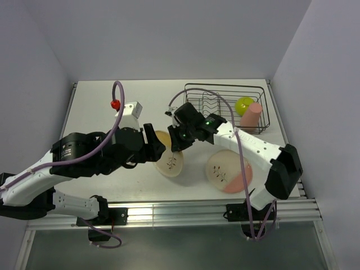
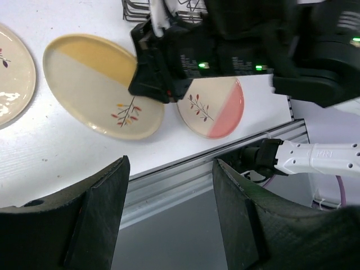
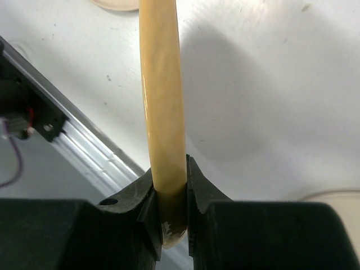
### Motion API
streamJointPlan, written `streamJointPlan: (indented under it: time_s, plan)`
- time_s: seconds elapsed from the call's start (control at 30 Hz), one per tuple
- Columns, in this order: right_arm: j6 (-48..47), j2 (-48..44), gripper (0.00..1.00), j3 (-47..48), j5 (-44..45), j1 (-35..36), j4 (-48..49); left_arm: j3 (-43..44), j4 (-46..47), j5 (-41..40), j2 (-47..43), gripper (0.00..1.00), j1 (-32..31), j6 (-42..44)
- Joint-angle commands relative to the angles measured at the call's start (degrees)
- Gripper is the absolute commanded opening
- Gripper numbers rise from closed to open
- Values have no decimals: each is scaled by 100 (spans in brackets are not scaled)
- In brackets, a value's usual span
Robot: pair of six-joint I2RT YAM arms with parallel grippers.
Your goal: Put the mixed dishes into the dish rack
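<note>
My right gripper (image 1: 176,143) is shut on the rim of a cream plate with a yellow segment (image 1: 170,161). In the right wrist view that plate (image 3: 162,107) runs edge-on between the jaws of the right gripper (image 3: 171,222). My left gripper (image 1: 153,144) stands open just left of this plate, and the left gripper (image 2: 169,185) holds nothing. The pink-segment plate (image 1: 228,171) lies flat on the table. A third plate (image 2: 12,79) shows at the left edge. The dish rack (image 1: 225,90) holds the lime-green bowl (image 1: 244,104) and the pink cup (image 1: 251,116).
The white table (image 1: 101,107) ends at an aluminium rail (image 1: 169,211) along its near edge. A purple cable (image 1: 117,112) loops above the left arm. Grey walls close in the back and both sides.
</note>
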Motion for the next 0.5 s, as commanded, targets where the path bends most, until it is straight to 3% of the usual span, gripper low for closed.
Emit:
streamJointPlan:
  time_s: [0.0,0.23,0.47]
  plan:
    - [-1373,-790,0,685,178,90,346,223,149,-81,-202,66,-29,-112]
    - [-3141,-1465,0,1180,318,90,775,610,-35,-160,-193,65,-20,327]
    - [-5339,-1678,0,1276,1372,-24,1320,-347,333,375,-1053,64,-20,432]
